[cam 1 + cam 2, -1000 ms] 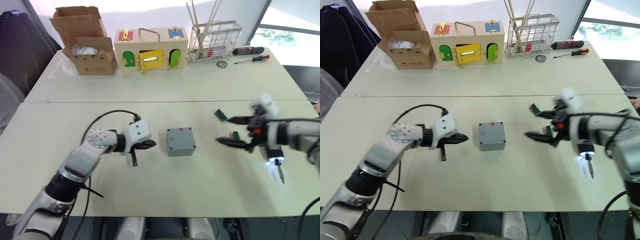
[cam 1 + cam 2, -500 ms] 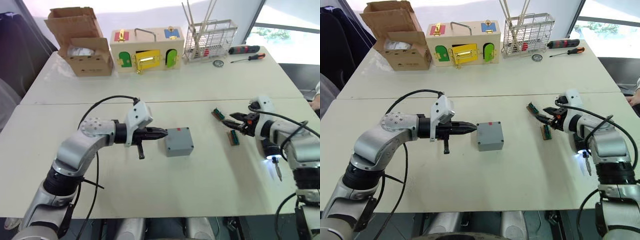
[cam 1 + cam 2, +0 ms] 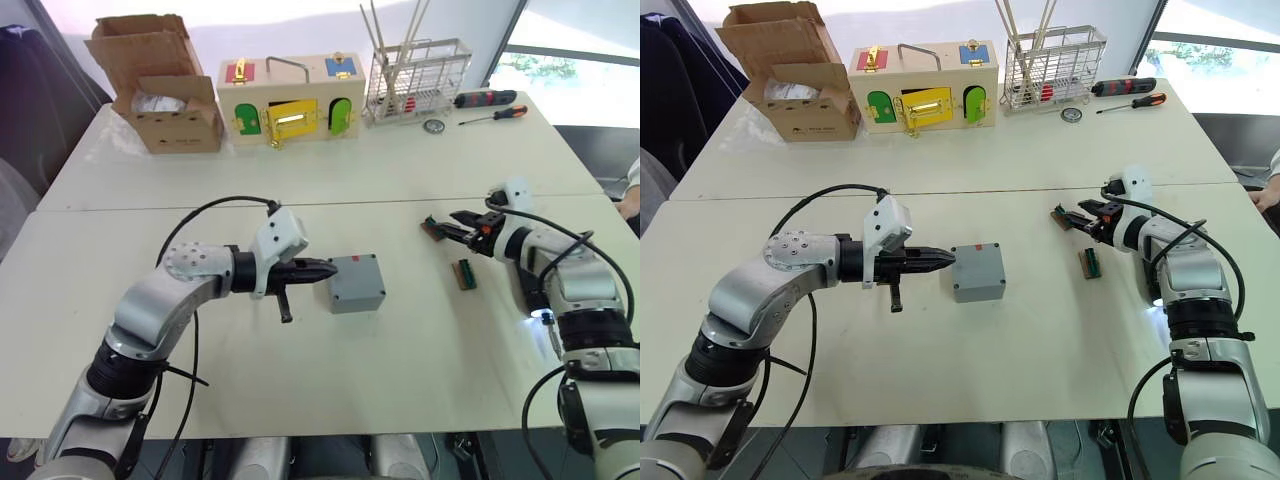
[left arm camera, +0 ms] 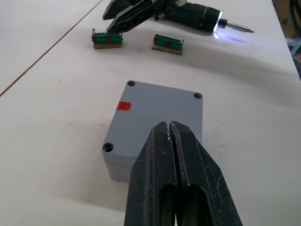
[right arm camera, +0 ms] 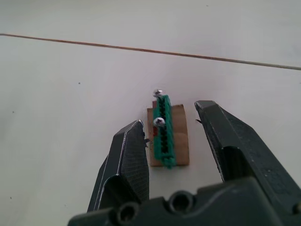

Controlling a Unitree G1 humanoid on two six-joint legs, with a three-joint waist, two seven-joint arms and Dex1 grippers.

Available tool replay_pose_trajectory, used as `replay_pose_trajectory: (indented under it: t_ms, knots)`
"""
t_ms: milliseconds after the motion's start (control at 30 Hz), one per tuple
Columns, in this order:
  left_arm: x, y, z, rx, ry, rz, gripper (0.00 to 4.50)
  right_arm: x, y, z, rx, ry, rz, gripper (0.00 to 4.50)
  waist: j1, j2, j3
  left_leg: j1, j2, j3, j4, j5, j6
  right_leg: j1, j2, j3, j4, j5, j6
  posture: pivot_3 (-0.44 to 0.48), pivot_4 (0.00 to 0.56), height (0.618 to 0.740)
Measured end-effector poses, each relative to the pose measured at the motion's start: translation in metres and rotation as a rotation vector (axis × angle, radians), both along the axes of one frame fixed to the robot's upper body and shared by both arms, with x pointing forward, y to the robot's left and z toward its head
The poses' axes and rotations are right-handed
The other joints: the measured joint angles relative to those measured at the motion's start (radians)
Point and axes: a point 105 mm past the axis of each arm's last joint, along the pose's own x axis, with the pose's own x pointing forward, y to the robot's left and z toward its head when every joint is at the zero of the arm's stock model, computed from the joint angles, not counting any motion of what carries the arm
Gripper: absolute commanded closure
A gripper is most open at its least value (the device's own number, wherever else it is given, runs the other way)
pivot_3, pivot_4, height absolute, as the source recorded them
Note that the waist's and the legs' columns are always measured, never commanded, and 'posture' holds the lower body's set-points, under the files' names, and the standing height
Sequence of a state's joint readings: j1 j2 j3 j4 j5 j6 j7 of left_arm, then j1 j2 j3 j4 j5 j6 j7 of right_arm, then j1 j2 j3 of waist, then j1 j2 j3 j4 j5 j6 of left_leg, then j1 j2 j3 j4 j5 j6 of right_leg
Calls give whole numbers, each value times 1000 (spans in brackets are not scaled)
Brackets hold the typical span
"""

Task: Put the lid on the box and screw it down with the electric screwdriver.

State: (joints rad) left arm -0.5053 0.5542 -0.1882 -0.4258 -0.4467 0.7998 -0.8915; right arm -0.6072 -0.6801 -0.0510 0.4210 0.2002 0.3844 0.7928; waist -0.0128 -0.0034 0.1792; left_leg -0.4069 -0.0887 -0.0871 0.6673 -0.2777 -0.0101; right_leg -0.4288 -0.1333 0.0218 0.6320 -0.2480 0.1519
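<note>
On the white desk [image 3: 400, 170], the left gripper [image 4: 170, 129], pressed closed and empty, hovers above the box's edge, while the right gripper [image 5: 171, 136] gapes around a green strip [image 5: 163, 134].

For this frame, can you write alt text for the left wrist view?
The left gripper, fingers shut, points at a grey box with its lid on and a red mark. Beyond lie two green strips on brown bases and the lit electric screwdriver.

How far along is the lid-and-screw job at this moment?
Done: the lid looks seated on the box, corner holes seemingly empty. In hand: left gripper, shut, above the box's edge; right gripper open at a green screw strip. Left: all screwing; the electric screwdriver is lit beside the right arm.
</note>
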Motion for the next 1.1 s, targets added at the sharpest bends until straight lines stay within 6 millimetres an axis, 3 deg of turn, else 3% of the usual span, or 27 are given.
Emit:
replay_pose_trajectory:
  t_ms: [100,167,200,600,900,1000,1100]
  knots:
    - [-1,-1,1,0,-7,-5,4500,0,0,-2,3,5,-2,3285,1,0,0,0,0,0,0,0,0,0,0,0,0,0,0,0,150,734]
    - [-1,0,1,0,-7,-3,4500,1,0,-3,3,5,-5,4346,0,0,0,0,0,0,0,0,0,0,0,0,0,0,0,0,150,734]
    - [-1,0,1,0,-7,-2,4500,1,0,-4,4,5,-5,4463,0,0,0,0,0,0,0,0,0,0,0,0,0,0,0,0,150,734]
    - [-4,0,-7,13,19,-5,4500,3,5,-1,36,-6,-9,4463,0,0,0,0,0,0,0,0,0,0,0,0,0,0,0,0,150,734]
    - [-4,3,-7,24,20,-7,4500,-1,6,43,132,-125,-37,4463,0,0,0,0,0,0,0,0,0,0,0,0,0,0,0,0,150,734]
    - [-3,8,-6,39,17,0,4500,-14,27,64,160,-161,63,4463,0,0,0,0,0,-1,0,0,0,0,0,0,0,0,0,0,150,734]
    - [-2,19,-4,58,14,17,4500,-37,54,66,177,-121,210,4463,0,0,0,0,0,-1,0,0,0,0,0,0,0,0,0,0,150,734]
